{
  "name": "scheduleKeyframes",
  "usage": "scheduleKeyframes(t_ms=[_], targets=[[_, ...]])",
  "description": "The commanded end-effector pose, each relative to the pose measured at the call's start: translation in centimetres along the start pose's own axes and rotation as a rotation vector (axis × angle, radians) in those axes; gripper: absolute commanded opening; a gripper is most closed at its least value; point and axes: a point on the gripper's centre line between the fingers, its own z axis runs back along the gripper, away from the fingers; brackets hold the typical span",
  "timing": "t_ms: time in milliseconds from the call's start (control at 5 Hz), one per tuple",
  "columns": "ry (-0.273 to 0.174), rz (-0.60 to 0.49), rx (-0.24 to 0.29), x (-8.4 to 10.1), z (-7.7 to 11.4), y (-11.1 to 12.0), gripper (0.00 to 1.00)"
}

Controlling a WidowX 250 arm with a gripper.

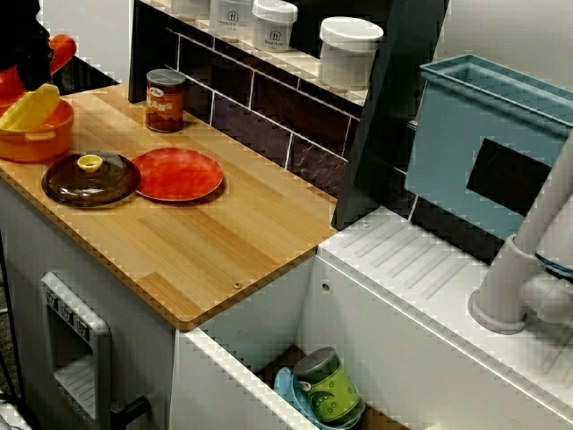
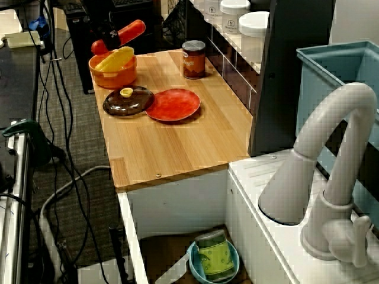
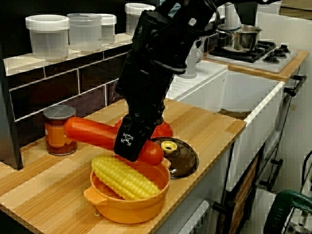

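Observation:
In the view from the counter's end, my black gripper (image 3: 132, 142) is shut on a long red sausage (image 3: 90, 132), held level just above an orange pot (image 3: 131, 207). A yellow corn cob (image 3: 124, 178) lies in the pot. In the view from the sink side, the gripper (image 2: 112, 36) holds the sausage (image 2: 129, 29) over the pot (image 2: 112, 72) at the far end of the wooden counter. A brown lid (image 1: 89, 177) with a yellow knob lies beside the pot, touching a red plate (image 1: 177, 173). Only the gripper's dark edge (image 1: 27, 49) shows in the view over the counter.
A brown can (image 1: 165, 100) stands by the tiled back wall. White jars (image 1: 349, 49) line the shelf above. In the sink, a green can lies in a blue bowl (image 2: 214, 260). A grey faucet (image 2: 331, 148) and a blue rack (image 1: 483, 143) stand to its right.

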Motion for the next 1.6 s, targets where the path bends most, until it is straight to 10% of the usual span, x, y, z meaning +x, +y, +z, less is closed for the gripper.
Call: scheduleKeyframes(t_ms=[0, 600, 800, 1400], targets=[[-0.032, 0.013, 0.021, 1.32, 1.2, -0.4, 0.0], [-0.031, 0.025, 0.036, 0.7, 0.48, -0.48, 0.11], [-0.035, 0.021, 0.039, 0.5, 0.42, -0.57, 1.0], [-0.024, 0.022, 0.036, 0.65, 0.44, -0.43, 1.0]])
